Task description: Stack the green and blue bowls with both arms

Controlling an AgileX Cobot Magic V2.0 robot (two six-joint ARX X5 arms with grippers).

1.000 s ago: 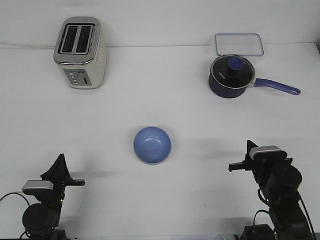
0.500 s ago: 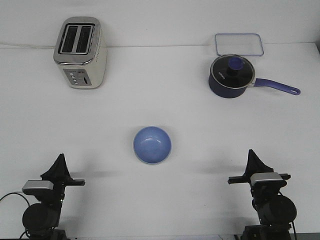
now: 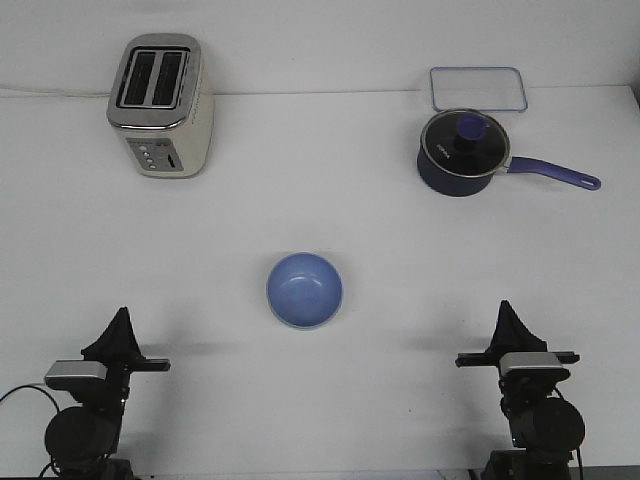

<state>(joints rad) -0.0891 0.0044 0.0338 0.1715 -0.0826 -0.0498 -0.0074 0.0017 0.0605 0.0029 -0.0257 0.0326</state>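
A light periwinkle blue bowl (image 3: 305, 290) sits upright in the middle of the table. No mint green bowl shows apart from it; a thin pale edge runs under its lower rim, and I cannot tell what that edge is. My left gripper (image 3: 119, 322) is folded back at the near left edge, its fingers together in a point, holding nothing. My right gripper (image 3: 508, 314) is folded back at the near right edge in the same pose, shut and empty. Both are well clear of the bowl.
A cream and silver toaster (image 3: 160, 106) stands at the back left. A dark blue lidded saucepan (image 3: 462, 152) with its long handle pointing right stands at the back right. A clear rectangular lid (image 3: 478, 87) lies behind it.
My right arm has drawn back and down from a raised, turned pose into its folded rest pose. The left arm and the bowl have not moved.
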